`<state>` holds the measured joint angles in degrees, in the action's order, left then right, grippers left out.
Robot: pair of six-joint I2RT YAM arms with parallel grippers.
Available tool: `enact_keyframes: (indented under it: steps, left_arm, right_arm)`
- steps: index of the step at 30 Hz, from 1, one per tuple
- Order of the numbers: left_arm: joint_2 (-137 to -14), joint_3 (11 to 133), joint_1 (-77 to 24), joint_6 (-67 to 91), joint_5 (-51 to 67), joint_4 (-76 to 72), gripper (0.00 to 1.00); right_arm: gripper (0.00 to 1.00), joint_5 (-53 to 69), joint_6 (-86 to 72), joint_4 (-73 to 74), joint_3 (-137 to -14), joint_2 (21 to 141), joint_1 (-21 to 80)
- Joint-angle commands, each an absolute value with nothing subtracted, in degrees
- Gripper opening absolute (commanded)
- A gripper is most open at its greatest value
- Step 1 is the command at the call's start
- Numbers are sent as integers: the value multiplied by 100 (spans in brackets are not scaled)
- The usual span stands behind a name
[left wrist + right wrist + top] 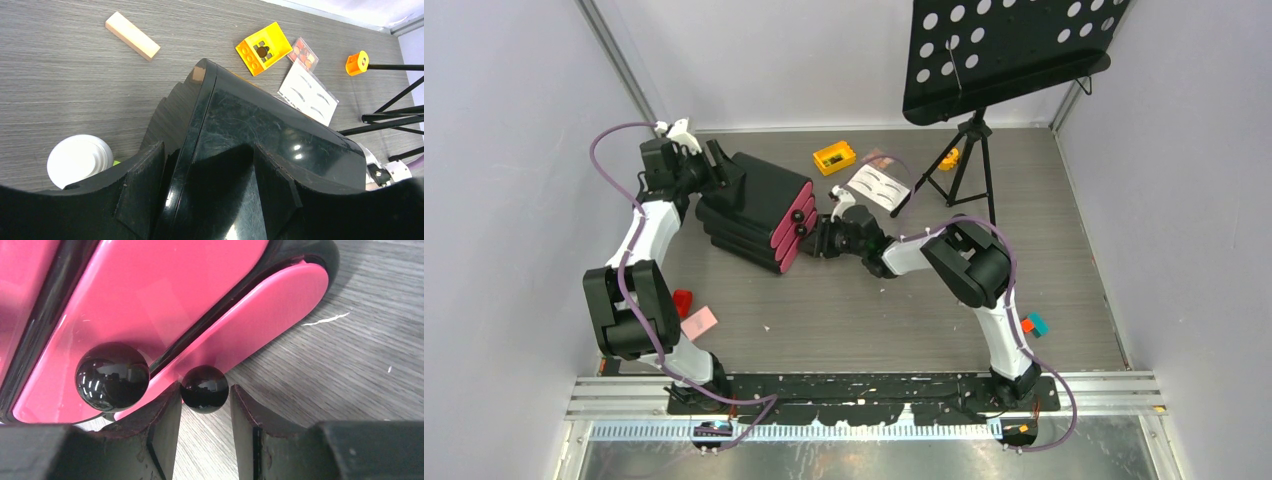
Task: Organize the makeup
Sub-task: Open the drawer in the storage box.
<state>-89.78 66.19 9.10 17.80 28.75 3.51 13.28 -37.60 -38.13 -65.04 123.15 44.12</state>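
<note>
The black chest [754, 205] with pink drawers lies left of mid-table, toward the back. My left gripper [714, 172] is open at its back, fingers [140, 185] astride the chest's black edge [200, 130]. My right gripper [821, 238] is open, fingers [162, 425] on either side of the lowest drawer's small black knob [205, 389]; the left finger touches it. Loose makeup lies behind: white eyebrow card [874, 186] [308, 98], brown palette [303, 52], yellow block [834, 157] [263, 48], peach sponge [132, 35], white bottle [79, 160].
The black perforated music stand [1009, 50] stands at the back right, its tripod legs [964, 170] near the card, with an orange piece [357, 63] at one foot. Red [683, 301] and pink [698, 322] blocks lie near left; orange and teal blocks [1032, 324] near right.
</note>
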Motion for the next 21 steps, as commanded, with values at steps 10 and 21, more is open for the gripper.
enact_keyframes:
  steps: [10, 21]
  left_arm:
    - [-9087, 6515, 817, 1802, 3047, 541, 66]
    - [-9033, 6526, 817, 1758, 2963, 631, 66]
  right_arm:
    - [16, 1284, -2929, -3579, -6738, 12153, 4330]
    - [13, 736, -2236, -2873, -5898, 11241, 4324]
